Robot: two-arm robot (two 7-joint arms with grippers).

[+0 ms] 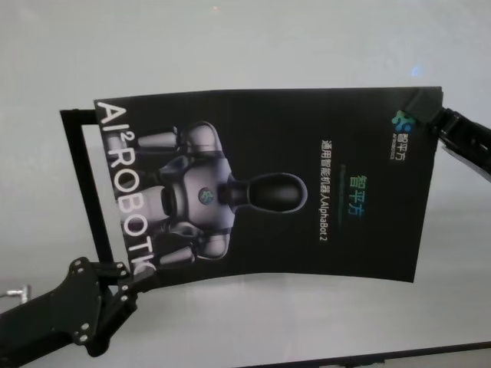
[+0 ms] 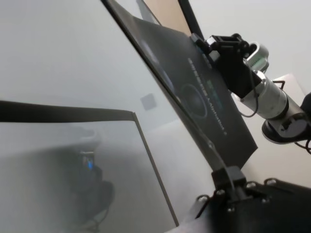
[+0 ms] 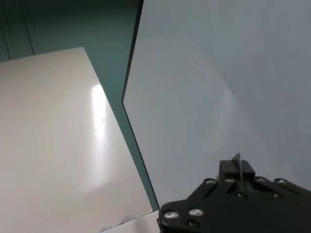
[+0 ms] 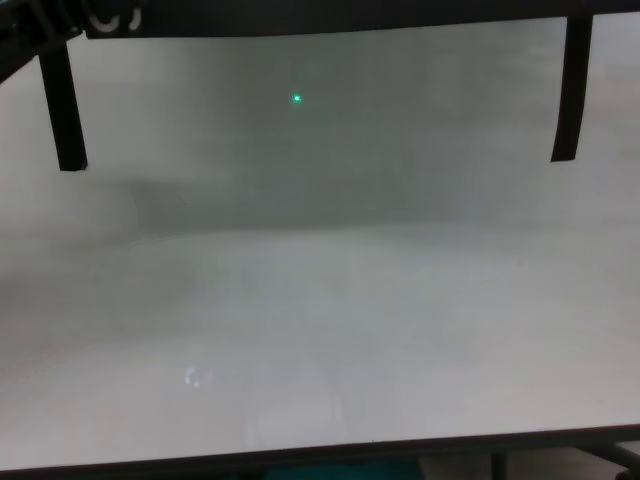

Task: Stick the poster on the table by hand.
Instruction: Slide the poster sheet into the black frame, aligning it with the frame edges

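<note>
The poster (image 1: 268,180), a black glossy sheet with a silver robot picture and white lettering, hangs in the air above the table (image 1: 230,46). My left gripper (image 1: 126,270) is shut on its near left corner. At the far right corner my right gripper (image 1: 430,115) is shut on it too. In the left wrist view the poster (image 2: 194,82) runs edge-on from my left gripper (image 2: 229,177) up to the right gripper (image 2: 226,48). The right wrist view shows a thin sheet edge pinched in the right gripper (image 3: 238,169). The chest view shows the poster's lower edge (image 4: 330,15) over the table (image 4: 320,300).
Narrow black tape strips (image 1: 88,184) on the table show past the poster's left side. In the chest view two strips lie on the table, one on the left (image 4: 65,110) and one on the right (image 4: 568,90). The table's dark front edge (image 4: 320,455) runs along the bottom.
</note>
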